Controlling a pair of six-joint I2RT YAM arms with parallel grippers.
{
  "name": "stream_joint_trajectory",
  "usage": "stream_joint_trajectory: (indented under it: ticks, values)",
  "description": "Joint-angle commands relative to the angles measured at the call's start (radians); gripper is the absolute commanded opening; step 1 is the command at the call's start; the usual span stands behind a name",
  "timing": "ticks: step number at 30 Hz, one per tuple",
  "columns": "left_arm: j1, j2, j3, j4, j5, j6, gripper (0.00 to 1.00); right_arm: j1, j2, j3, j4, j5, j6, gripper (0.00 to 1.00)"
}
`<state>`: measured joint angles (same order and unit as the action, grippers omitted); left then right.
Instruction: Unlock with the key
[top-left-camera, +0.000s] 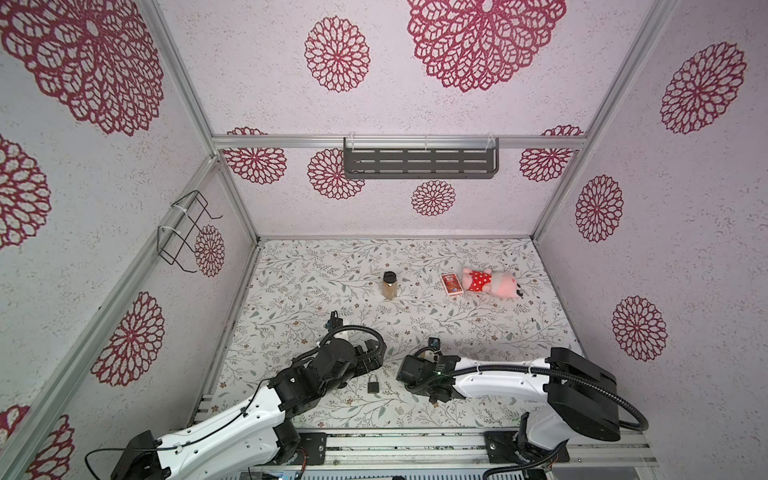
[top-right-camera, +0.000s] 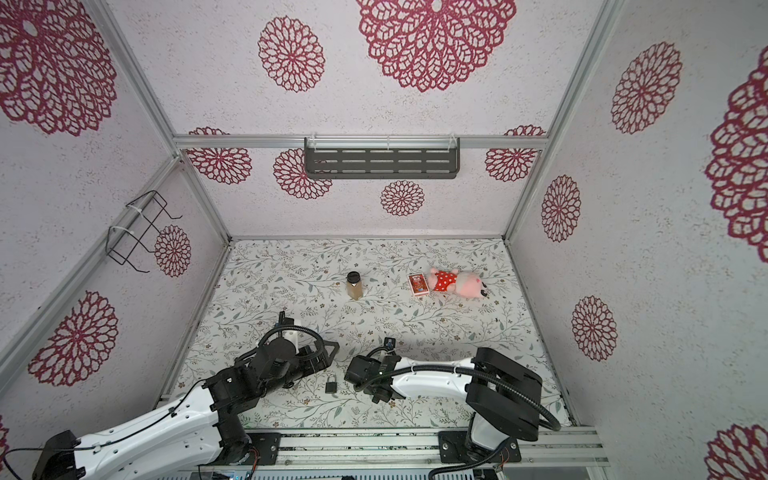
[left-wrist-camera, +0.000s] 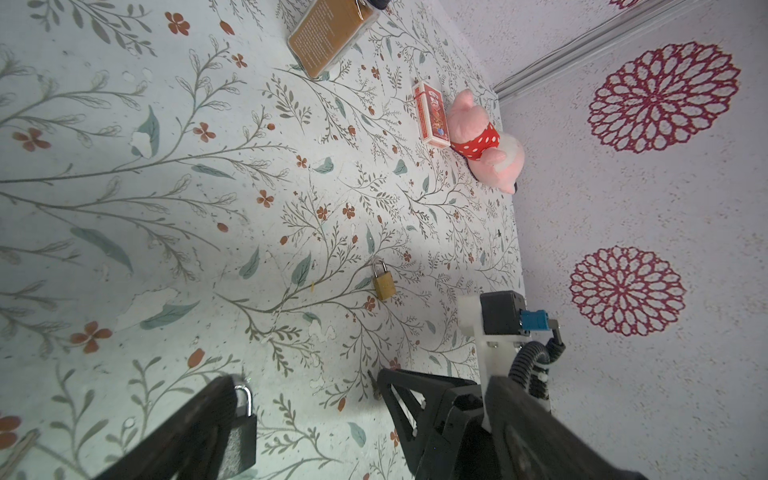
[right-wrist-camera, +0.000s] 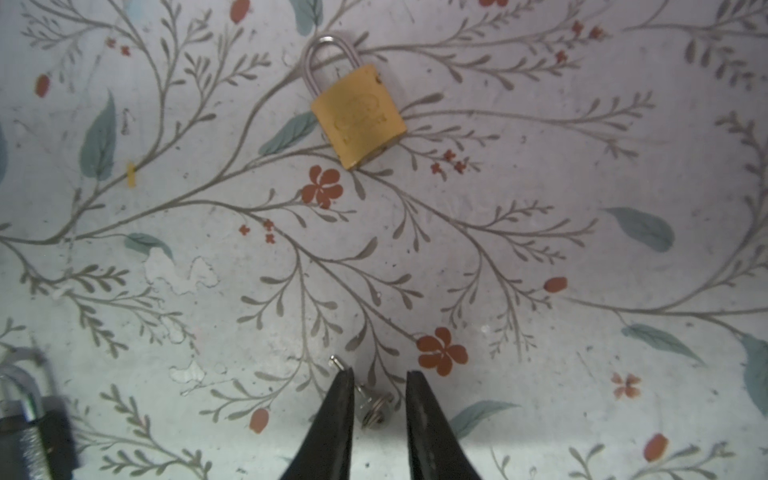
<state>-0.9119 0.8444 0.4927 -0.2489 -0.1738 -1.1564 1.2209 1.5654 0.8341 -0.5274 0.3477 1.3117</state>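
Key pickup is in hand. The right gripper straddles the key near the worktop's front edge, jaws narrow but not yet pinching. The left gripper is spread wide beside the black padlock. Next it likely needs to close squarely and lift.

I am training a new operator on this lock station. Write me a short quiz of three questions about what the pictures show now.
1. True or false: the left gripper holds the black padlock.
2. What lies between the fingers of the right gripper? A) the jar B) the key C) the card box
3. How many padlocks lie on the table, and of which colours?

Key:
1. False: the left gripper is open, and the black padlock lies on the table.
2. B.
3. Two: the black padlock and a brass padlock.
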Motion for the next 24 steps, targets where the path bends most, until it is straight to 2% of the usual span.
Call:
stream_joint_trajectory:
  ticks: [1,16,18,24]
  values:
    - [-0.01,0.006,-0.003,0.012,-0.004,0.0,0.97,0.002,0.005,-0.019,-0.021,0.039,0.05,0.23]
    - [-0.01,0.036,0.0,0.027,0.007,-0.002,0.97,0.001,-0.034,-0.053,-0.02,0.018,0.064,0.11]
    - [-0.01,0.036,0.0,0.027,0.008,-0.001,0.97,0.002,-0.042,-0.051,-0.023,0.021,0.065,0.11]
    - [-0.01,0.027,0.001,0.021,0.019,-0.006,0.97,0.013,-0.053,-0.016,-0.076,0.027,0.035,0.25]
